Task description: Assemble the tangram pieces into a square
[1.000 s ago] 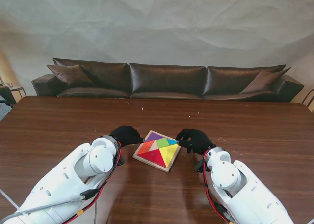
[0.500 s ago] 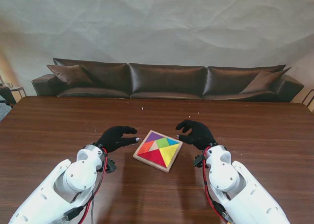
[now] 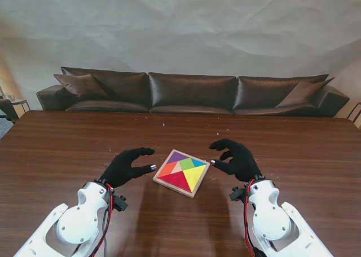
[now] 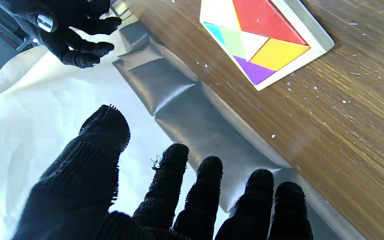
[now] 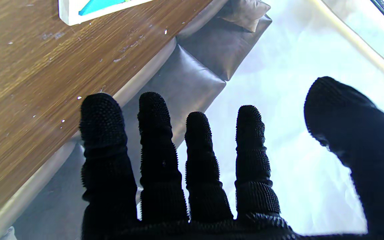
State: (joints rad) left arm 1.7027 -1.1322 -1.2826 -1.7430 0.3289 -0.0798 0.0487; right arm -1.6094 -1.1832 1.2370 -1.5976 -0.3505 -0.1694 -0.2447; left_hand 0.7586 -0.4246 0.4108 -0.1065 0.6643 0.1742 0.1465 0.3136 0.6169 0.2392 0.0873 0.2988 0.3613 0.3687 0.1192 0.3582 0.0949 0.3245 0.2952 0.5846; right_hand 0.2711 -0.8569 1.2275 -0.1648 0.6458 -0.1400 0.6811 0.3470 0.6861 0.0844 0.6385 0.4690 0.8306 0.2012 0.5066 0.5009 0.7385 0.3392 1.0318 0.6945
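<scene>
The tangram (image 3: pixel 181 171) lies in a pale wooden tray (image 3: pixel 175 186) at the middle of the table, its coloured pieces fitted together as a square: purple, blue, green, orange, red, yellow. The left wrist view shows the same tray (image 4: pixel 315 36) with the pieces (image 4: pixel 265 20) flush inside. My left hand (image 3: pixel 127 165) hovers left of the tray, open, fingers spread, holding nothing. To the right of the tray my right hand (image 3: pixel 236 159) is open too and apart from it. In the right wrist view only a tray corner (image 5: pixel 66 12) shows beyond the fingers (image 5: pixel 155 140).
The brown wooden table (image 3: pixel 293 150) stretches wide on both sides, with small pale crumbs scattered on it. A dark leather sofa (image 3: pixel 192 93) stands behind the far edge, in front of a white wall.
Both hands have drawn back from the tray's sides and towards me, and their fingers have spread open. The tray and pieces have not moved.
</scene>
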